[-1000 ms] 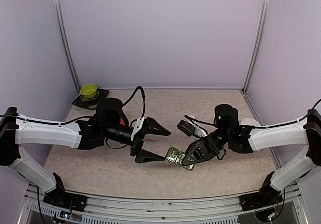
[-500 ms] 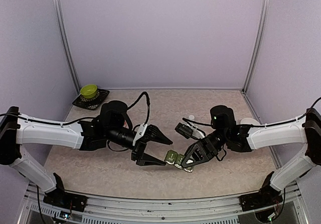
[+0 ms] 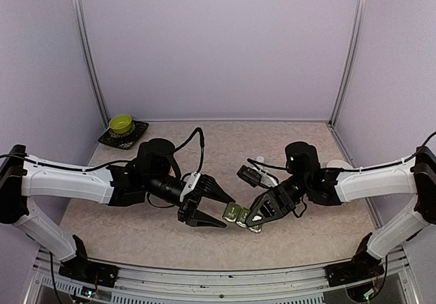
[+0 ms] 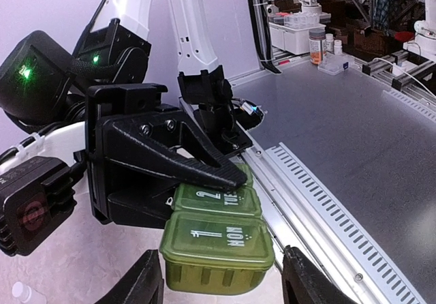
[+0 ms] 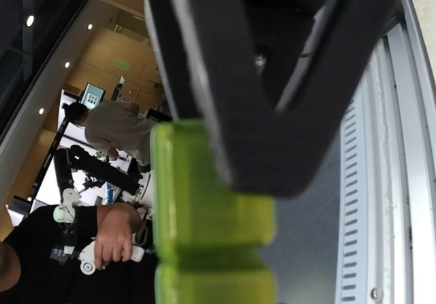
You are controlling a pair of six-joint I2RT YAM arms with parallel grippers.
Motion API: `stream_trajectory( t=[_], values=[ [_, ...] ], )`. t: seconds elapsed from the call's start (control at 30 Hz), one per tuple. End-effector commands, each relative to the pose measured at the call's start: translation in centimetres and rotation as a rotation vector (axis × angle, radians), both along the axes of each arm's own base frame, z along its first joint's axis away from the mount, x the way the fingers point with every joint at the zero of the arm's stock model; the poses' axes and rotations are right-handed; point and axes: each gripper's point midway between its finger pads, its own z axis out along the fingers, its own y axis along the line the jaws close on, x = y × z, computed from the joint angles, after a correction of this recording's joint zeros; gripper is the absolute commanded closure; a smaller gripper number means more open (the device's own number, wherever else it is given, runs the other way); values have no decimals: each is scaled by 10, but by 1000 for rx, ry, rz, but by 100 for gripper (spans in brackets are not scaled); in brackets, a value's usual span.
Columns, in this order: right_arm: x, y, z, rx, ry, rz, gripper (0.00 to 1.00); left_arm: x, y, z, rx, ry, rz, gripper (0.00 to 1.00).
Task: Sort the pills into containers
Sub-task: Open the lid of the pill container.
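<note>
Right gripper (image 3: pixel 251 220) is clamped on the right end of the containers (image 3: pixel 238 215), a green strip at lower centre of the top view; left gripper (image 3: pixel 223 211) gapes wide, holding nothing, tips just beside the strip's left end; green bowl (image 3: pixel 120 123) at left, well apart.

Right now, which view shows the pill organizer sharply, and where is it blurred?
Left wrist view: the green pill organizer is sharp and evenly lit, lid print readable. Right wrist view: it is too close, blurred, a bright green mass. Top external view: small, partly hidden by the right pincer.
</note>
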Motion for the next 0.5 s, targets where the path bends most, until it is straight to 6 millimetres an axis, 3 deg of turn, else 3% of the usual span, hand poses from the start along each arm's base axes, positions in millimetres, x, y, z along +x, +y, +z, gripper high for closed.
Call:
stream_trajectory(
  t=[0.0,0.23,0.47],
  values=[
    [0,4,5,12,-4,18,88,-11,0,4,-17,-9,-46,44],
    [0,4,7,14,-4,20,88,-10,-1,4,-16,-18,-39,54],
    [0,4,10,20,-5,21,88,-10,0,3,-13,-21,-35,57]
  ],
)
